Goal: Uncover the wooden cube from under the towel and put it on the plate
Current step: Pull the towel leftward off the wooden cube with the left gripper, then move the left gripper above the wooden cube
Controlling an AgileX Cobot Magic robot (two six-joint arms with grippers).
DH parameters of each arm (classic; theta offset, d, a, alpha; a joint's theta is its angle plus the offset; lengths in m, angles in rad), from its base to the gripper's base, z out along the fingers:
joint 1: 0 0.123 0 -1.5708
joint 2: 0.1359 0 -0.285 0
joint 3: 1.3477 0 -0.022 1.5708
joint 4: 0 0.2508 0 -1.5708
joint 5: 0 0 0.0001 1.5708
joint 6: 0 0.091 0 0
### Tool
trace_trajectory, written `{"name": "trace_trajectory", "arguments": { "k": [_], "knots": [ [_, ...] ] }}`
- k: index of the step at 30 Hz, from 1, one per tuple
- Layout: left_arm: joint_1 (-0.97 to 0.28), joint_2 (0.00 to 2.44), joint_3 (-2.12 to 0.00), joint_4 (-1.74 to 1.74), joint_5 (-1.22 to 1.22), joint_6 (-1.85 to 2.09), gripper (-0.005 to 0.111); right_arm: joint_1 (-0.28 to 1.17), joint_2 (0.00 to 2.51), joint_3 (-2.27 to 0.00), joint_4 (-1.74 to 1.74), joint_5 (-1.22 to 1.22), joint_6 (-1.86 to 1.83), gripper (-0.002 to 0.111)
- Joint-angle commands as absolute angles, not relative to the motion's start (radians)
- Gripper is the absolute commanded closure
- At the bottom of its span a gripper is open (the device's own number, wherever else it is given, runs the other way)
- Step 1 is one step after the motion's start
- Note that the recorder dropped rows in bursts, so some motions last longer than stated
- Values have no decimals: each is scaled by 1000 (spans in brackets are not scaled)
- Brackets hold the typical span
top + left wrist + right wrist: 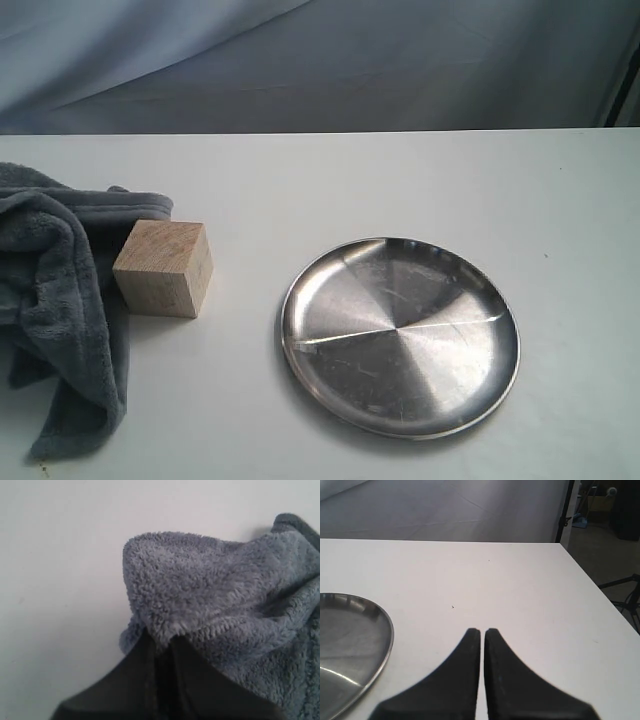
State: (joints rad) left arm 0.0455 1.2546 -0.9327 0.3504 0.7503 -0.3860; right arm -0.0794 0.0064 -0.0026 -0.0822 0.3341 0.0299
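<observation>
Your left pincer is clamped shut on a fold of the towel, jaws pressed together, with the fluffy grey-blue pile bunched right at their tips and spreading away in front of them over the white table. The rest of the cloth lies heaped and creased on the tabletop beyond that pinch. From the exterior camera, the wooden cube stands uncovered and upright on the table, pale grain showing on its top and two faces. Its rear edge touches the towel's rumpled border, on the side of the cloth that faces your right pincer's half of the table. The plate sits flat farther that way, apart from the cube, with open tabletop between them. Your right pincer has its jaws drawn together to a hairline slit and grips nothing. It is poised over the white tabletop, and the plate's shiny rim lies near it, beside the jaws rather than ahead of them, not touching. How far the cube sits from your left pincer cannot be told, since that wrist camera shows only cloth and table in front of the jaws. A grey draped backdrop closes off the far edge of the table.
</observation>
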Motion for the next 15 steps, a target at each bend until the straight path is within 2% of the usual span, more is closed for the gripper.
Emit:
{"name": "trace_trajectory", "arguments": {
  "k": [1,10,13,15],
  "knots": [
    [48,1276,-935,524,831,-582,107,-79,0,0,-82,333,31,105],
    [48,1469,-935,536,912,-545,105,-79,0,0,-82,333,31,105],
    [48,1488,-935,529,912,-532,98,-79,0,0,-82,333,31,105],
    [48,1491,-935,509,912,-503,88,-79,0,0,-82,333,31,105]
  ]
}}
